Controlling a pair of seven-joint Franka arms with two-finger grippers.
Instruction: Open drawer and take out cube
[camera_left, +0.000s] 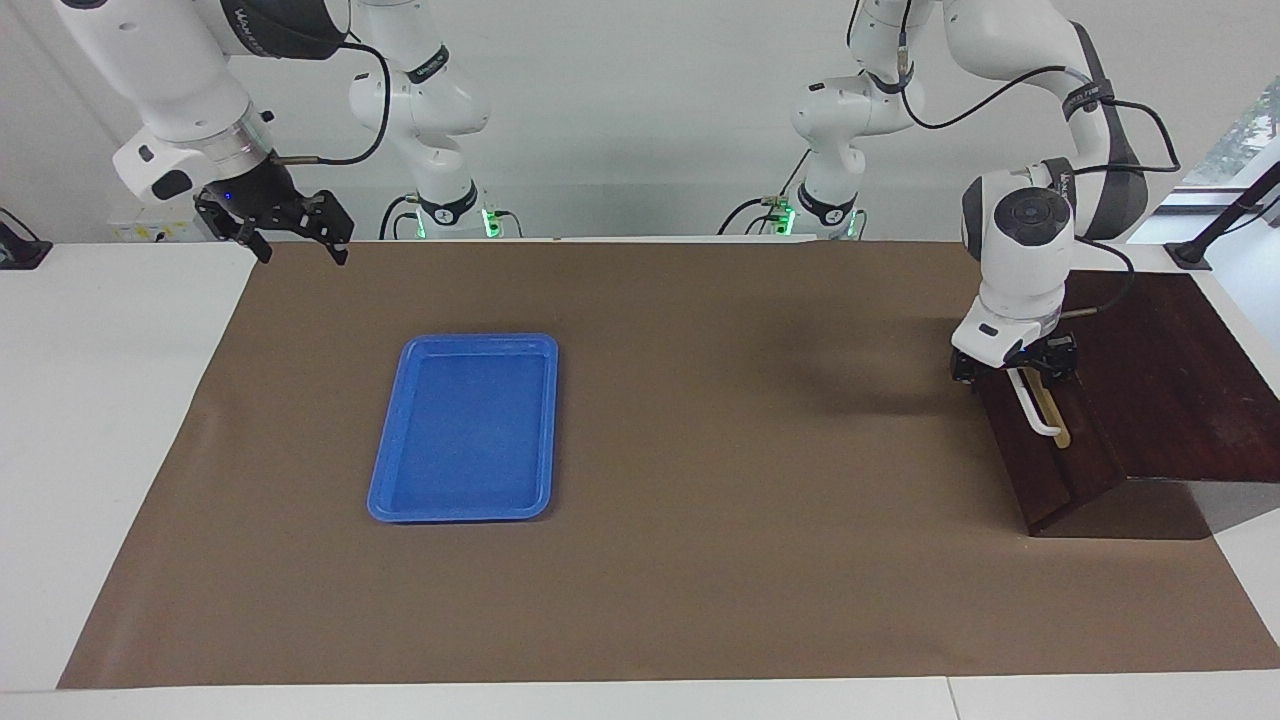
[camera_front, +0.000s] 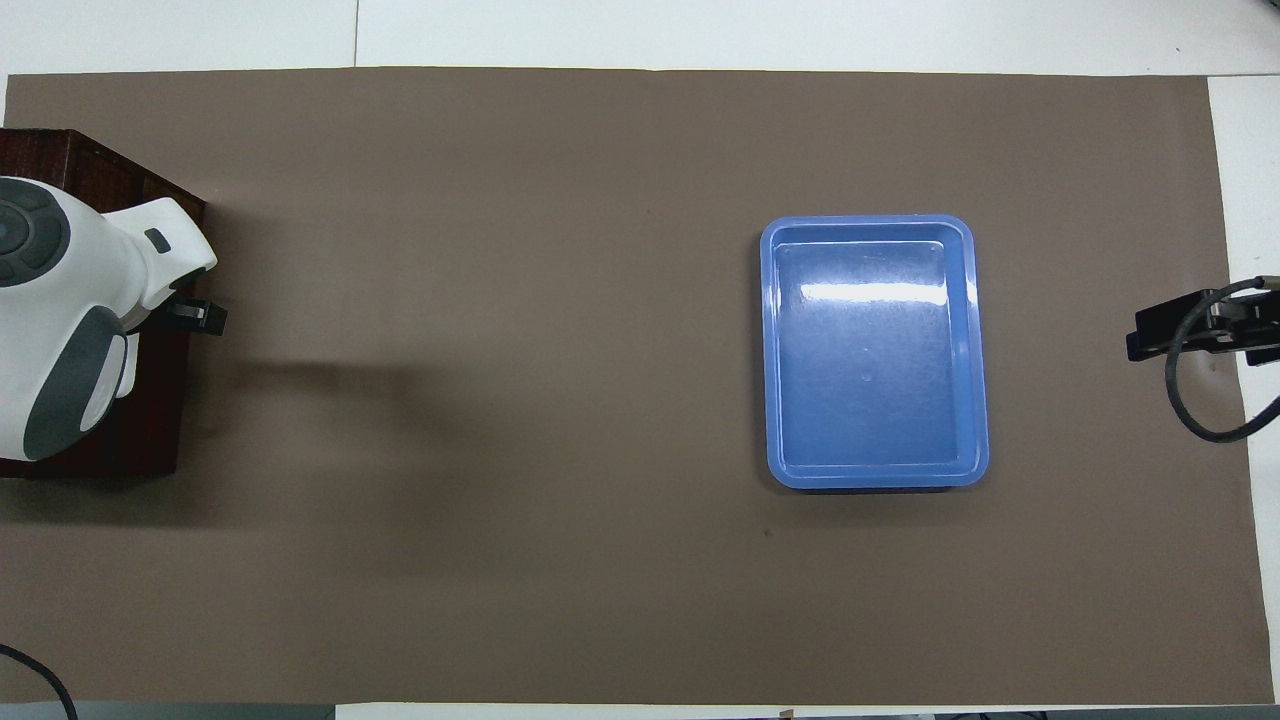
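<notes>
The dark brown drawer (camera_left: 1052, 455) sits shut in its matching box (camera_front: 150, 420) at the left arm's end of the table. Its white bar handle (camera_left: 1037, 412) runs along a tan strip on the front. My left gripper (camera_left: 1015, 368) is down at the end of the handle nearer the robots. It is open, with one finger (camera_front: 203, 317) on each side of the bar. The cube is hidden. My right gripper (camera_left: 302, 256) waits open above the middle of the mat's edge at the right arm's end, also seen as the black right gripper (camera_front: 1142, 342) in the overhead view.
A blue tray (camera_left: 478, 342) with nothing in it lies on the brown mat toward the right arm's end; its rim (camera_front: 865, 222) shows from above. White table margin borders the mat. Bare mat stretches between tray and drawer.
</notes>
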